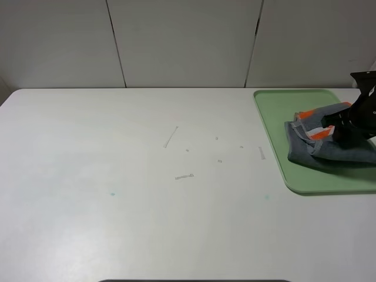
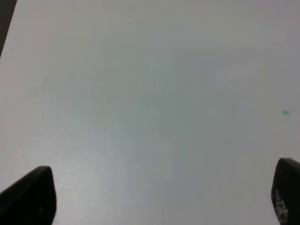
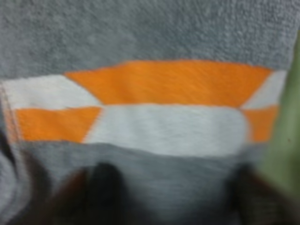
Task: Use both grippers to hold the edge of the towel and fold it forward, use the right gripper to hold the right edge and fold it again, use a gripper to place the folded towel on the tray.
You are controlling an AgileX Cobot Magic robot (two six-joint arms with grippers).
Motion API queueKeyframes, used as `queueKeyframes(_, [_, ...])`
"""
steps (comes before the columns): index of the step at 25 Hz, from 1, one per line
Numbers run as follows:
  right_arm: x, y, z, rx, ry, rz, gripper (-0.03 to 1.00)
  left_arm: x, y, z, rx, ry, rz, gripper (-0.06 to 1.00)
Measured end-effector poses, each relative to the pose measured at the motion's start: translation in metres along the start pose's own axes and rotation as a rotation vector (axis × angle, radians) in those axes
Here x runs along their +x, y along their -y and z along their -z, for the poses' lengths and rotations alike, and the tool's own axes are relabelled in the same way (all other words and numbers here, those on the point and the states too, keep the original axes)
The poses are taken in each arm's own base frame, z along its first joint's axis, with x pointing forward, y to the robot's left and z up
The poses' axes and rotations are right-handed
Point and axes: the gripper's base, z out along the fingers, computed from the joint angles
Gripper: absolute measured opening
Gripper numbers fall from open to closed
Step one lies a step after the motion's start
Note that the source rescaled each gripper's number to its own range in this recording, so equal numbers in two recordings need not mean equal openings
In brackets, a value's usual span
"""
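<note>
White table point(image 1: 117, 235) — scattered small scuffs point(image 1: 170, 137) near middle (one teal speck point(image 1: 112, 194)); pale wall panels point(image 1: 182, 41) behind.

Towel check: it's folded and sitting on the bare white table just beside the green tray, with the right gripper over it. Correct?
Not quite. The towel lies on the tray itself, not on the table beside it; the exterior high view shows green rim around its near and left sides. The rest holds: it's folded, and the right gripper is over it.
</note>
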Motion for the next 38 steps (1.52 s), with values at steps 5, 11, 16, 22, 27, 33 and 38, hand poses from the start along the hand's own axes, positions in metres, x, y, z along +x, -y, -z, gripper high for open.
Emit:
queueKeyframes(5, [-0.002,-0.002,0.001,-0.019,0.015,-0.034,0.98,0.0,0.0,0.0,0.0,0.0,0.0,0.92])
queueKeyframes(11, [-0.006,0.0,0.017,-0.018,0.063,-0.042,1.0,0.0,0.0,0.0,0.0,0.0,0.0,0.92])
queueKeyframes(16, [-0.01,0.002,0.042,-0.014,0.133,-0.049,1.0,0.0,0.0,0.0,0.001,0.0,0.0,0.92])
queueKeyframes(22, [-0.007,0.004,0.075,-0.007,0.16,-0.054,1.0,0.0,0.0,0.0,0.001,0.0,0.0,0.92])
queueKeyframes(27, [0.0,-0.012,0.108,-0.024,0.173,-0.002,1.0,0.0,0.0,0.0,0.001,0.0,0.0,0.92])
queueKeyframes(33, [0.015,-0.033,0.145,-0.049,0.17,0.092,1.0,0.0,0.0,0.0,0.001,0.0,0.0,0.92])
queueKeyframes(38, [0.034,-0.054,0.172,-0.086,0.195,0.18,1.0,0.0,0.0,0.0,0.001,0.0,0.0,0.92])
